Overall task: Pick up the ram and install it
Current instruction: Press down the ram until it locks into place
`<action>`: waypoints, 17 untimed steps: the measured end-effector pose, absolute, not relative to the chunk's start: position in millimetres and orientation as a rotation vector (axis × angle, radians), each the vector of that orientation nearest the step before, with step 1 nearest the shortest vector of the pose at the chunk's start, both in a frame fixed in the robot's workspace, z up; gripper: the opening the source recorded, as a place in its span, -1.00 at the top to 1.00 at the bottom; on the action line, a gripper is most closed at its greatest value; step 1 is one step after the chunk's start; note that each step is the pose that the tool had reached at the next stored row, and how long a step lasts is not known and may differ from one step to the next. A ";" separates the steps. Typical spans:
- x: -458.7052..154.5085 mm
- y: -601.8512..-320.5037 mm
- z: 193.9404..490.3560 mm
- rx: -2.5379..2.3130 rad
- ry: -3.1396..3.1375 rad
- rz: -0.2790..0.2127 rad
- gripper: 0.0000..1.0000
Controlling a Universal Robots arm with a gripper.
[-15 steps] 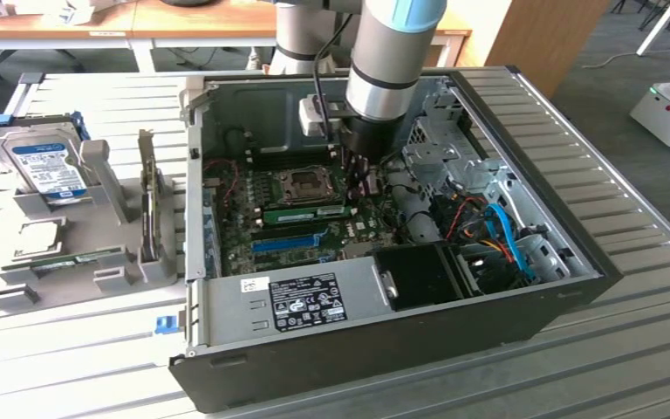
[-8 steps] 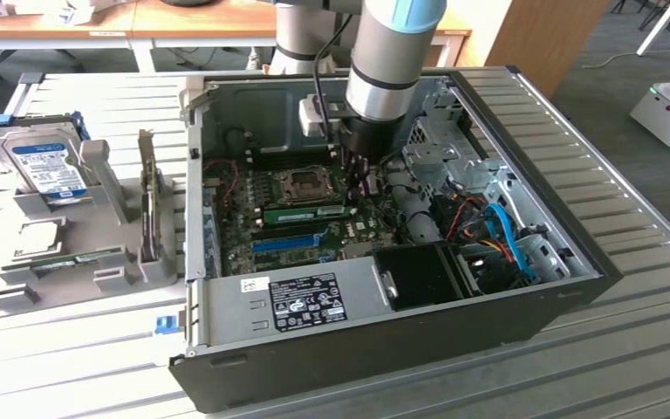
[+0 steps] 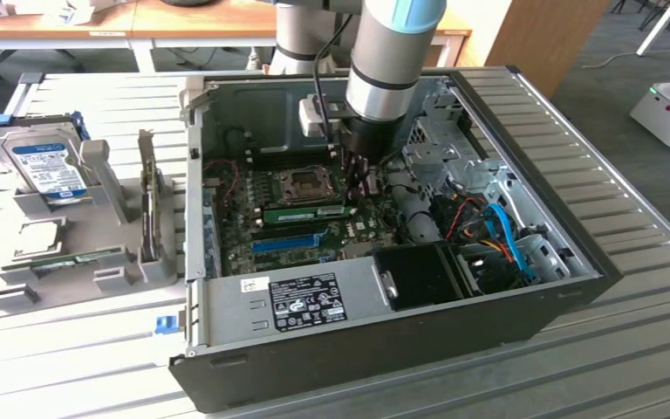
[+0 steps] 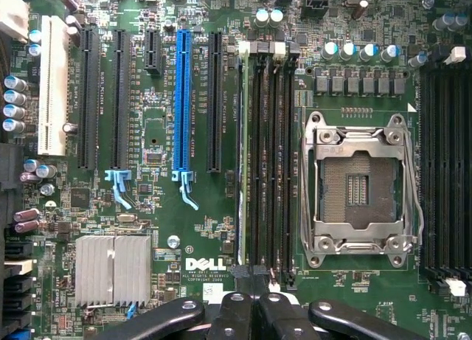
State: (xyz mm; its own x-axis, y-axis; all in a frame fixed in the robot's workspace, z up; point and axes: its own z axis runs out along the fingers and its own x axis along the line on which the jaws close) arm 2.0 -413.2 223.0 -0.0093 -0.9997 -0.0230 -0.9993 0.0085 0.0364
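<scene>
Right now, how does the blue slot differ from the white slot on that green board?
The blue slot is narrow, while the white slot is broader. The blue slot ends in a light blue clip; the white slot shows no such clip. Both are empty, long and straight, and lie parallel to each other.

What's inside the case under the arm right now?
Inside the case: the motherboard with a blue slot, empty CPU socket and the ram standing in a slot beside it. The shut gripper hovers above. The arm covers the board's far corner.
</scene>
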 end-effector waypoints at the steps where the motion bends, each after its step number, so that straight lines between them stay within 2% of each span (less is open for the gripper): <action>1: 2.0 -413.2 222.6 2.204 -2.224 -0.066 0.79; 9: 2.0 -413.0 223.4 2.205 -2.225 -0.067 0.79; 17: 2.0 -413.2 236.6 2.204 -2.224 -0.066 0.79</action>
